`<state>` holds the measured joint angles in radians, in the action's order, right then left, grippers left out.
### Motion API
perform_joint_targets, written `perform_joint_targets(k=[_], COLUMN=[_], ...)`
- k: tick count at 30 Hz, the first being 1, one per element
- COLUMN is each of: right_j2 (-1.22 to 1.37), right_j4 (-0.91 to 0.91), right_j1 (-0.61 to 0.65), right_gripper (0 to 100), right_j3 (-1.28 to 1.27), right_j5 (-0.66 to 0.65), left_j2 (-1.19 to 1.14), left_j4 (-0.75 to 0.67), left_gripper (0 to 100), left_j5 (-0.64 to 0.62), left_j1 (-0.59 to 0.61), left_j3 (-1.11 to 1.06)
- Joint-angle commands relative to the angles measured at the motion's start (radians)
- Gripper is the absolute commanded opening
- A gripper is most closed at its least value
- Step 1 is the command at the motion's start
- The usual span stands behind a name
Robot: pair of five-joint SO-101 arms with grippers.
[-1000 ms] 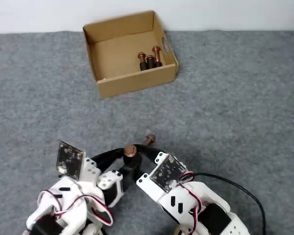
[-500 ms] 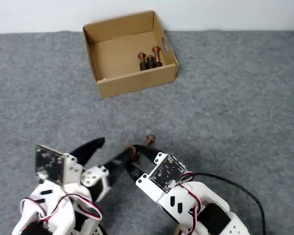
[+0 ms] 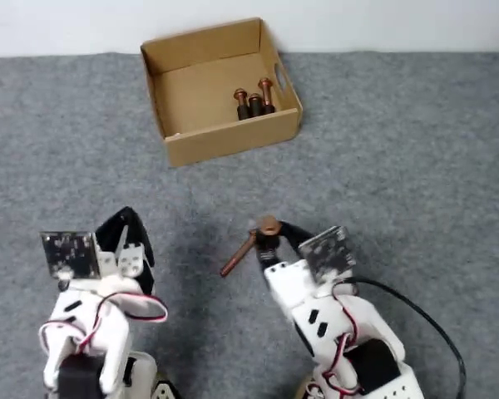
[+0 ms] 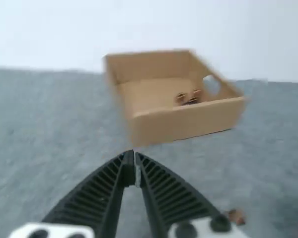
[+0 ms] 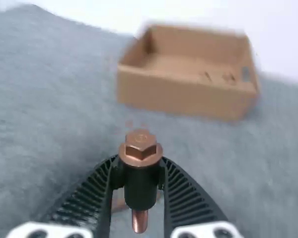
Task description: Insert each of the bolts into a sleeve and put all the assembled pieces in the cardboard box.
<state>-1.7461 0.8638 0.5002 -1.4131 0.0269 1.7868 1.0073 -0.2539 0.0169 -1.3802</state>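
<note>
Currently the task stands past its midpoint, by my judgement. The cardboard box (image 3: 233, 141) lies well ahead of both arms and already contains what I count as three assembled pieces (image 3: 254, 101), grouped against its wall on the side toward the right arm.

Right gripper (image 3: 270, 241): clamped narrowly on a black sleeve (image 5: 140, 188), held upright between the fingers. A copper bolt (image 5: 140, 148) is seated through it, its hexagonal head above the sleeve and its threaded tip protruding below. This piece appears fully assembled and is raised off the grey carpet (image 3: 399, 166), well short of the box.

Left gripper (image 4: 134, 166): fingers pressed together at the tips, carrying nothing, pointed toward the box.

One loose bolt (image 3: 235, 256) lies on the carpet just beside the right gripper, on the side toward the left arm, with no sleeve on it.

Outstanding work, as assessed: carry the held piece forward and deposit it in the box; then sleeve the loose bolt and box it likewise. A small copper item at the edge of the left wrist view is too blurred to identify.
</note>
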Motion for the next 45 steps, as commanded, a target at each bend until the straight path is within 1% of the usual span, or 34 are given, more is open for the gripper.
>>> perform_joint_targets(k=[1,6,9,12,17,23,28,34,41,43,45], right_j2=[-0.007,-0.007,0.001,0.064,0.289,0.664,0.966,1.322,1.692,1.790,1.885], right_j4=[0.085,0.186,0.248,0.289,0.286,0.283,0.206,0.030,-0.108,-0.150,-0.191], right_j1=[-0.101,-0.165,-0.166,-0.166,-0.166,-0.166,-0.162,-0.160,-0.143,-0.134,-0.128], right_gripper=[0.8,0.8,0.8,0.8,0.8,0.8,0.8,0.8,0.8,0.8,0.8], right_j3=[0.106,0.173,0.213,0.264,0.419,0.710,0.968,1.258,1.577,1.649,1.723], right_j5=[0.083,0.118,0.129,0.129,0.130,0.132,0.129,0.124,0.124,0.123,0.106], left_j2=[0.032,0.034,0.034,0.031,0.029,0.029,0.029,0.029,0.029,0.029,0.029], left_j4=[-0.060,-0.063,-0.063,-0.058,-0.043,0.071,0.081,0.086,0.081,0.081,0.084], left_gripper=[0,0,0,0,0,0,0,0,0,0,0], left_j5=[0.011,0.052,0.051,0.048,0.049,0.048,0.046,0.046,0.044,0.008,-0.078], left_j1=[0.028,0.028,0.031,0.029,0.032,0.032,0.031,0.031,0.032,0.032,0.032], left_j3=[-0.117,-0.243,-0.297,-0.303,-0.303,-0.303,-0.303,-0.305,-0.305,-0.305,-0.305])
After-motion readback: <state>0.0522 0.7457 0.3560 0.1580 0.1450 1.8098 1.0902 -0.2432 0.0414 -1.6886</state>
